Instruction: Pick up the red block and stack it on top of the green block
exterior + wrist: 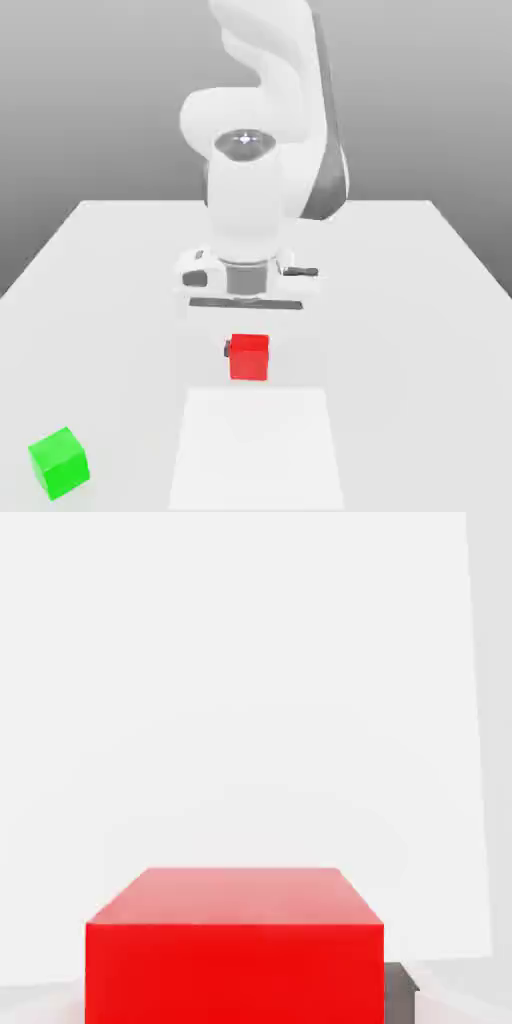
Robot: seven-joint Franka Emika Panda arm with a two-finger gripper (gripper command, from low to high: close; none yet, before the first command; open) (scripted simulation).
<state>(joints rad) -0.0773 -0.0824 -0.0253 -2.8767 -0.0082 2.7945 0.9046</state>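
Observation:
The red block (250,360) sits in the middle of the white table (420,300), directly under the arm's hand. My gripper (249,350) is lowered around it and shut on it; a dark fingertip (227,348) shows against the block's side on the exterior view's left. In the hand view the red block (235,952) is very close, with a dark finger pad (400,990) against its side. I cannot tell whether the block rests on the table or hangs just above it. The green block (58,463) lies near the front corner on the exterior view's left, far from the gripper.
The white arm (265,150) rises behind the red block at the table's back middle. A brighter rectangular patch (258,450) lies on the table in front of the red block. Open table surface lies between the two blocks.

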